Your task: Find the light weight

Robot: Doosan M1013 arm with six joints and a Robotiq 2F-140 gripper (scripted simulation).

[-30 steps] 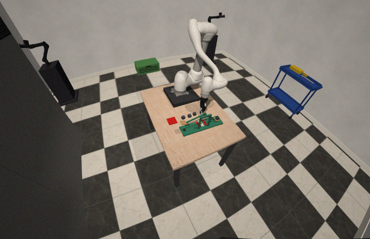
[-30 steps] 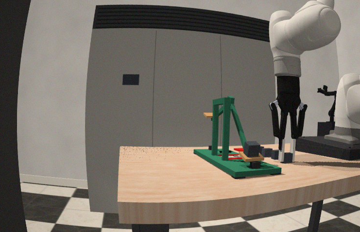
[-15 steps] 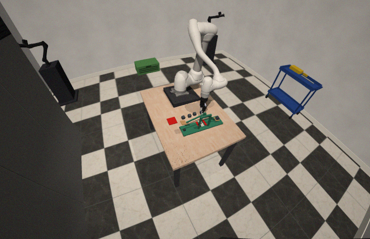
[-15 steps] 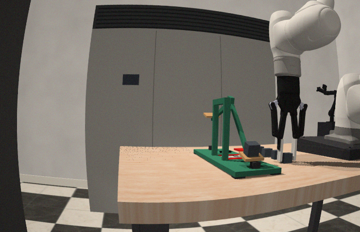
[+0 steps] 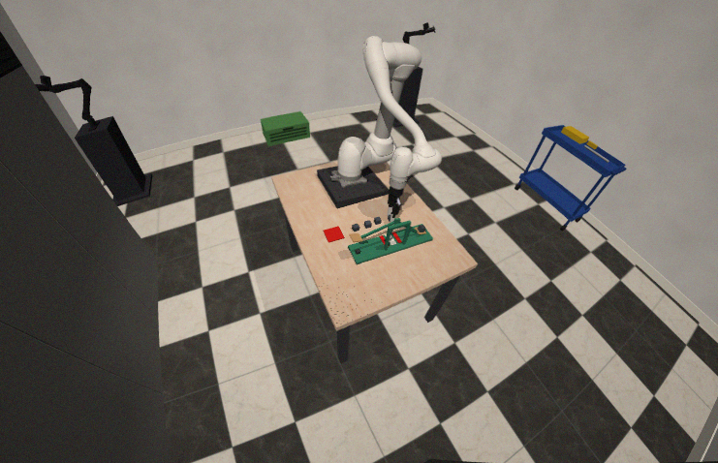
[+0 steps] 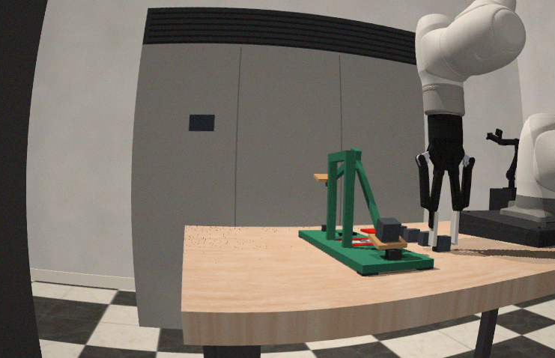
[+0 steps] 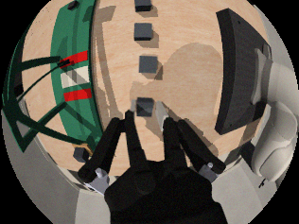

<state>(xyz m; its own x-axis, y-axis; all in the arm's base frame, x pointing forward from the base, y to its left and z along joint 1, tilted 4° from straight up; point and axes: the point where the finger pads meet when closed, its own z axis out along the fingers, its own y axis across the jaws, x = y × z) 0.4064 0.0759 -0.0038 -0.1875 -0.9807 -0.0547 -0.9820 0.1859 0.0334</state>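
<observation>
My gripper (image 5: 390, 218) (image 6: 443, 241) (image 7: 146, 106) is open, its fingers either side of the end weight (image 6: 444, 243) (image 7: 145, 110) of a row on the table, with a gap visible in the wrist view. Three more dark cubes, the first weight (image 5: 355, 227) (image 7: 143, 5), second weight (image 5: 367, 224) (image 7: 143, 32) and third weight (image 5: 377, 220) (image 7: 149, 64), stand apart. Another weight (image 5: 421, 228) (image 6: 388, 229) (image 7: 80, 154) sits on the balance's lowered pan. The other pan (image 5: 356, 237) (image 6: 320, 177) is raised and empty. The pointer appears over a red field (image 7: 77, 58). The red dish (image 5: 333, 233) lies flat and empty.
The green balance base (image 5: 370, 254) (image 6: 371, 267) (image 7: 71, 42) and its upright frame (image 6: 348, 198) stand beside the row of weights. The black robot base plate (image 5: 343, 198) (image 7: 237, 70) is on the row's other side.
</observation>
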